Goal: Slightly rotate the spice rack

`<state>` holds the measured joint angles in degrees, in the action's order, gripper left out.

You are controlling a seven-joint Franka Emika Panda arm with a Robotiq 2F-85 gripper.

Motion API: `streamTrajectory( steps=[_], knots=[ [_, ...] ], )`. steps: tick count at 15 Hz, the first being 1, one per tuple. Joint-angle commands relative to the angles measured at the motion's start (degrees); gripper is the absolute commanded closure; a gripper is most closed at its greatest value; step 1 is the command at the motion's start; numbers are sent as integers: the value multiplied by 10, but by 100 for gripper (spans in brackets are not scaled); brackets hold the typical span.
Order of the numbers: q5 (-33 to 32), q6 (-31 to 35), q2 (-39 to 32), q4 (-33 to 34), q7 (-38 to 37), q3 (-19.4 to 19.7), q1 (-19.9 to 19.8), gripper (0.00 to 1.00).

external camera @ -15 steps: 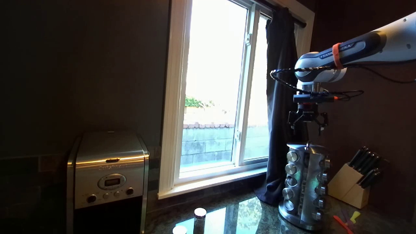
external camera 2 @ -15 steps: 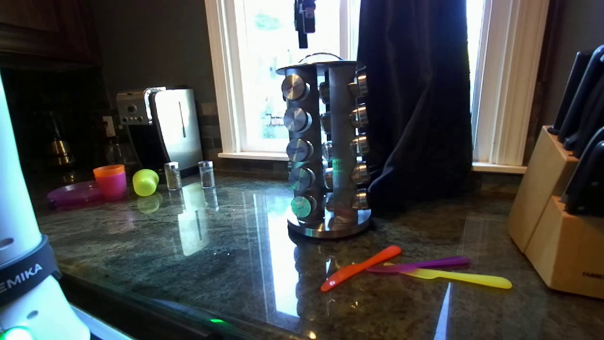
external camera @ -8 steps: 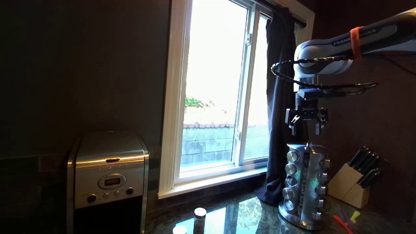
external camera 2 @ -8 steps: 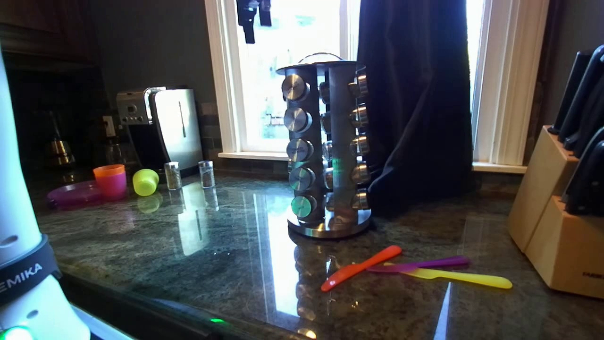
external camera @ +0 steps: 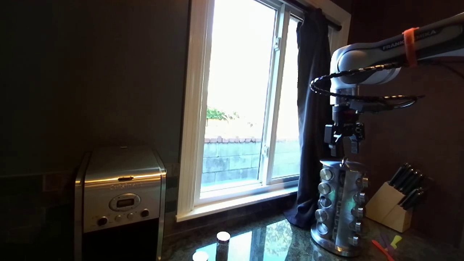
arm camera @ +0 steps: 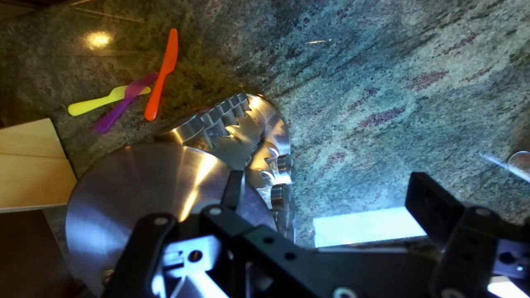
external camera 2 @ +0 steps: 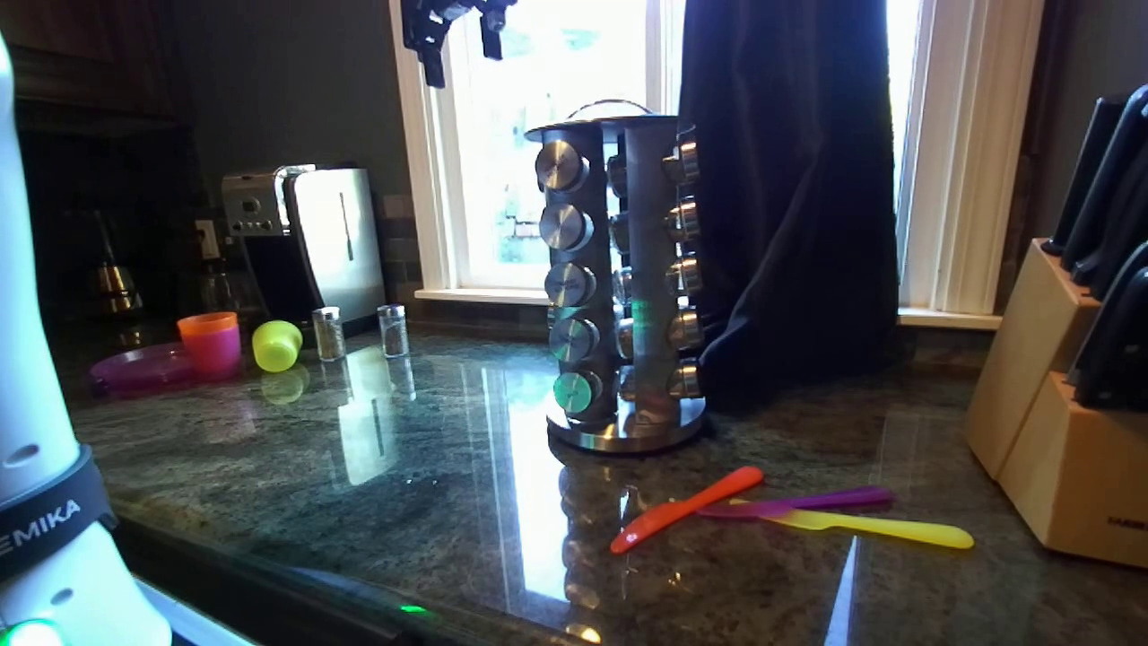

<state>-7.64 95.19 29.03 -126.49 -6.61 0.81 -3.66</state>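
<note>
The spice rack is a tall silver carousel with columns of small jars and shiny lids. It stands upright on the counter in both exterior views [external camera: 346, 206] [external camera 2: 653, 269]. Its round lid fills the lower left of the wrist view [arm camera: 140, 182], partly hidden by a finger. My gripper [arm camera: 327, 186] is open, with nothing between its fingers. In an exterior view the gripper [external camera 2: 463, 61] is higher than the rack's top and to its left, apart from it. In an exterior view the gripper [external camera: 343, 149] appears above the rack's top handle.
A wooden knife block [external camera 2: 1031, 431] stands right of the rack. Orange [external camera 2: 686, 510], purple [external camera 2: 834, 501] and yellow [external camera 2: 897, 529] plastic knives lie before it. A dark curtain [external camera 2: 798, 197] hangs behind. Two shakers [external camera 2: 393, 332], cups [external camera 2: 211, 345] and a silver appliance [external camera 2: 336, 242] are left.
My gripper has moved left, away from above the rack, in an exterior view, and has turned about its vertical axis. The fingers stay open. The rack looks unmoved.
</note>
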Motion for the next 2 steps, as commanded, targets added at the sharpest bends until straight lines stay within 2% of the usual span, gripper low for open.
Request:
streamTrajectory(
  steps=[1,2],
  knots=[
    [0,-1,1,1,7,2,0,0],
    [0,-1,1,1,11,3,0,0]
  ],
)
